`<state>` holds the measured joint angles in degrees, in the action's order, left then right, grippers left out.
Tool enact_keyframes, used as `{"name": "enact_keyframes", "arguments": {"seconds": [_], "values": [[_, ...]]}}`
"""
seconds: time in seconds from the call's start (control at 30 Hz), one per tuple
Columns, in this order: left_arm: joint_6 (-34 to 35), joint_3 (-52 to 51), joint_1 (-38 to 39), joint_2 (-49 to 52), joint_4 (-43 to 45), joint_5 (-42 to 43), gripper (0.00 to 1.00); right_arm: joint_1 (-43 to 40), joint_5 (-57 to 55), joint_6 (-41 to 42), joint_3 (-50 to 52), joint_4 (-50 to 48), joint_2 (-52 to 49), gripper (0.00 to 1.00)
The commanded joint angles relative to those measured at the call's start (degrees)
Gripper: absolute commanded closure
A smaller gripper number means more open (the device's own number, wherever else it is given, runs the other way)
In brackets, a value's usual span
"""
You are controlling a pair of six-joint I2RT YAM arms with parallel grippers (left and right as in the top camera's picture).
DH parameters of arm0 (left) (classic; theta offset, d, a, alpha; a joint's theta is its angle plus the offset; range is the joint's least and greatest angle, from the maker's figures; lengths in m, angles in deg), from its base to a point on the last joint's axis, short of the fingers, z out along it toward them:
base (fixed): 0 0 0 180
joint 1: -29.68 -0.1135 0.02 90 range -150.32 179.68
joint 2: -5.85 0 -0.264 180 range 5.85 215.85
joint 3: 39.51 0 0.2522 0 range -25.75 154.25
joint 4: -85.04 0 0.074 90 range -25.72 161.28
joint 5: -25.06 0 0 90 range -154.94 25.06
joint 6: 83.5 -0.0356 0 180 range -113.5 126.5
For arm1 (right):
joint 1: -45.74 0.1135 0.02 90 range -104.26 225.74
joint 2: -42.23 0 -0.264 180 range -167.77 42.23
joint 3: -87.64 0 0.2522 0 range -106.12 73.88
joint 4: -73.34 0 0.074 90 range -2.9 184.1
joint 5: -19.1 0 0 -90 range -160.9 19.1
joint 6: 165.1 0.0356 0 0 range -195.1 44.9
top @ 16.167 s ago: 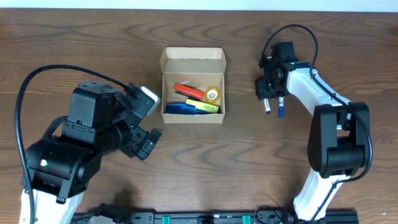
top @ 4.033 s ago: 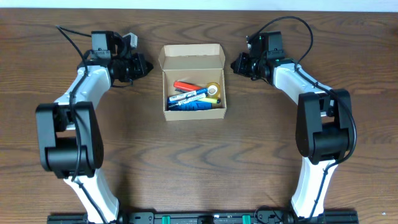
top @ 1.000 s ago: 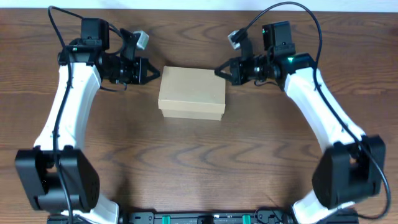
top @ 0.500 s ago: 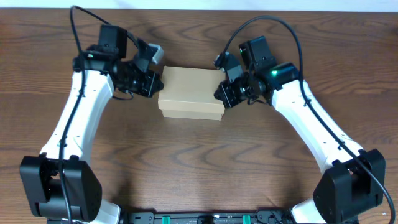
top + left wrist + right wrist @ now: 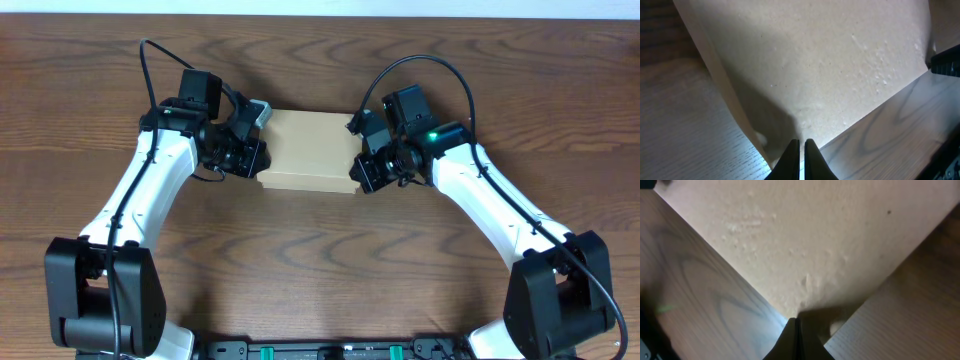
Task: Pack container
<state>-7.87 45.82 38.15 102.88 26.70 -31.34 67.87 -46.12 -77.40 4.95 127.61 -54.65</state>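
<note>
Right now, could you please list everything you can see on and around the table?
small rectangular tan cardboard box: one, tan, lid shut, mid-table between the arms
brown wooden table: one, brown, under everything
black rail: one, black, along the near edge
left arm: one, white and black, reaching to the box's left end
right arm: one, white and black, reaching to the box's right end
left fingers: two, dark, closed together at a box corner
right fingers: two, dark, closed together at a box corner
</note>
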Motion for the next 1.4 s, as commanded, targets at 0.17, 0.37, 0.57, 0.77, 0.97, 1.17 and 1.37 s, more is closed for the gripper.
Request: {"name": "enact_keyframes", "arguments": {"seconds": [0.17, 0.37, 0.57, 0.77, 0.97, 1.17, 1.37], "values": [[0.74, -0.28, -0.02, 0.33, -1.9, -0.76, 0.94, 0.76, -0.81, 0.11, -2.75, 0.94, 0.59, 0.99], [1.75, -0.26, -0.02, -1.16, -3.13, -1.73, 0.94, 0.09, -2.19, 0.11, -5.44, 1.25, 4.24, 0.99], [2.69, -0.26, -0.02, -2.82, -3.08, -4.94, 0.94, -1.81, -4.02, 0.11, -5.49, 0.2, 9.92, 0.98], [4.09, -1.27, 0.26, -2.25, -0.39, -6.19, 0.94, -4.04, -4.02, 0.11, -5.49, 0.42, 13.05, 0.98], [5.42, -4.13, 0.61, -2.16, 2.29, -6.16, 0.94, -5.03, -4.09, 0.09, -5.33, 2.19, 12.98, 0.98], [6.4, -5.31, 1.36, -2.19, 3.32, -6.14, 0.94, -5.05, -5.55, 0.09, -5.33, 2.16, 12.98, 0.99], [8.83, -5.03, 1.29, -5.33, 3.26, -5.53, 0.94, -5.05, -8.09, 0.11, -5.33, 3.78, 12.98, 0.98]]}}
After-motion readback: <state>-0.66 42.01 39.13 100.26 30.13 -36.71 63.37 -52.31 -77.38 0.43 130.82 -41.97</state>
